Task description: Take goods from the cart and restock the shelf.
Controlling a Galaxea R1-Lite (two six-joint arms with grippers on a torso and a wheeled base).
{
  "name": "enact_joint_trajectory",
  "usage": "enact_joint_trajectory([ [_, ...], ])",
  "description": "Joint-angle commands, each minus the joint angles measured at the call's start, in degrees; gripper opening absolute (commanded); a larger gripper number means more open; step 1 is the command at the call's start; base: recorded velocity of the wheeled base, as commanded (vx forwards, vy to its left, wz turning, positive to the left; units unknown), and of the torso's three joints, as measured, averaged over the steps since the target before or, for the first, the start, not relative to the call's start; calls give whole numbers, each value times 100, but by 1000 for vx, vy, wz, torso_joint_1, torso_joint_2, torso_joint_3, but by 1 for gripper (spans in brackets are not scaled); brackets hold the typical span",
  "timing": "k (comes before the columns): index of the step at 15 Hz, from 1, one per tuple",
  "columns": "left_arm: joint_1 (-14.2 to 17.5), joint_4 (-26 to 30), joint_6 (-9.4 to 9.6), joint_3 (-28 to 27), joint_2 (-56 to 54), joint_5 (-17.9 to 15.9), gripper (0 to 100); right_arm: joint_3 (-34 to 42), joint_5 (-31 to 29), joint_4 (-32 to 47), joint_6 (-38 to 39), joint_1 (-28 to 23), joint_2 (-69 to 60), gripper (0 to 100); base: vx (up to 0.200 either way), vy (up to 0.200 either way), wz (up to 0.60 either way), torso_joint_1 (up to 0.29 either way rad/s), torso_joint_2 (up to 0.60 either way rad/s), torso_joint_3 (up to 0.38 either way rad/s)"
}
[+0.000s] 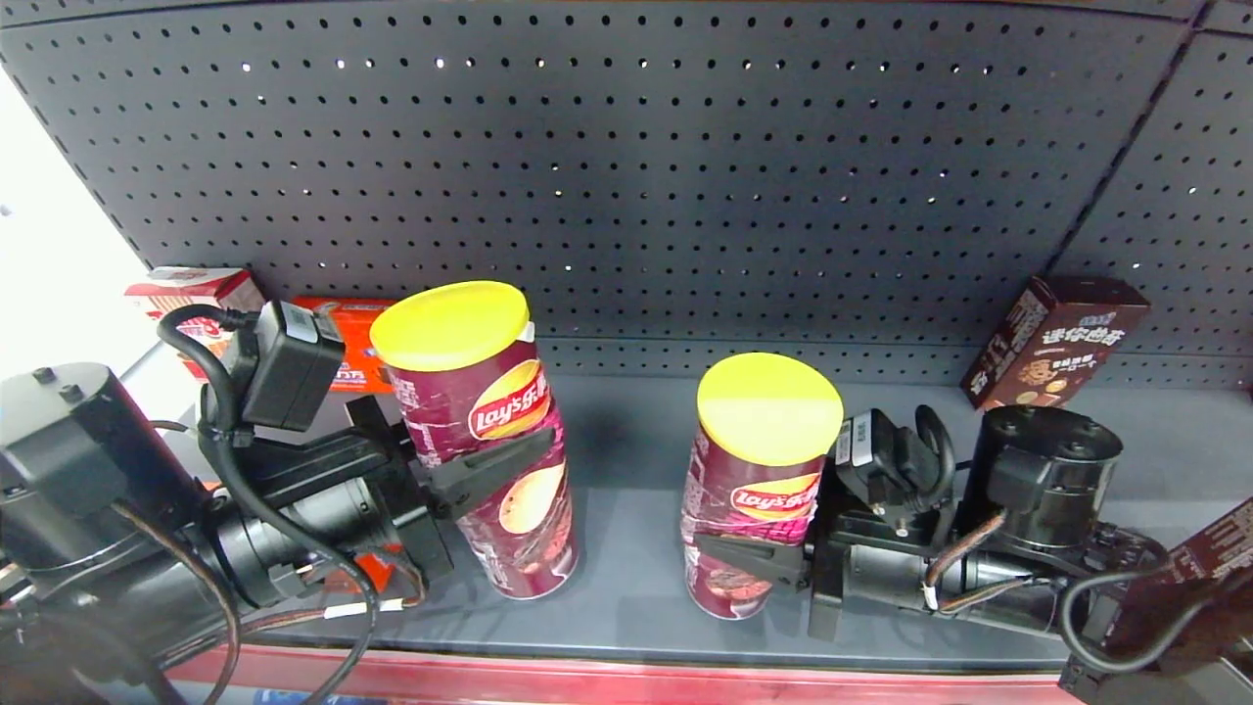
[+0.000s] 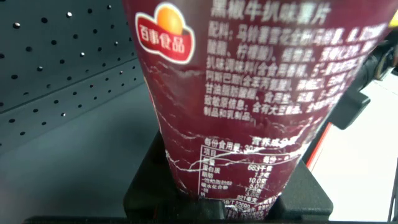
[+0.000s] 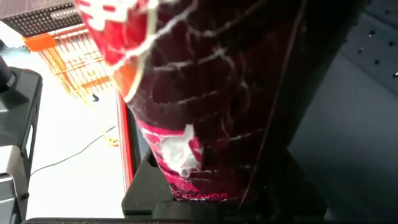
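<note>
Left tool [image 1: 478, 446] is clamping the left chip can [image 1: 509, 392]; right tool [image 1: 756, 524] is clamping the right chip can [image 1: 759, 480].
Both cans are seemingly resting on the shelf [image 1: 626, 441]; you are nearing placement, with releasing remaining.

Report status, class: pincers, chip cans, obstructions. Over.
Left pincer shut on left chip can. Right pincer shut on right chip can. Both roughly upright on shelf. Brown box far right, clear.
</note>
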Motion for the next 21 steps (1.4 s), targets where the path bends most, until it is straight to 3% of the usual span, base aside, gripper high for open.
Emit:
enact_joint_trajectory([
  [1,2,-2,-4,-3,-3,-12,0,-71,7,-4,-5,3,199,0,0,0,0,0,0,0],
  [5,2,-2,-4,-3,6,-12,0,-115,-10,-40,-40,3,322,0,0,0,0,0,0,0],
  [6,2,-2,-4,-3,6,-12,0,-106,-28,-40,-49,3,304,100,0,0,0,0,0,0],
  [12,2,-2,-4,-3,-3,-12,0,378,-318,-31,-40,-76,-381,100,0,0,0,0,0,0],
  [15,2,-2,-4,-12,6,-21,0,747,-722,40,4,-330,-1163,100,0,0,0,0,0,0],
  [19,-7,-2,-4,-12,23,-30,0,1450,-819,84,4,-515,-2403,100,0,0,0,0,0,0],
  [21,-42,-11,5,-3,32,-39,0,1327,-1566,892,4,-814,-3528,100,0,0,0,0,0,0],
])
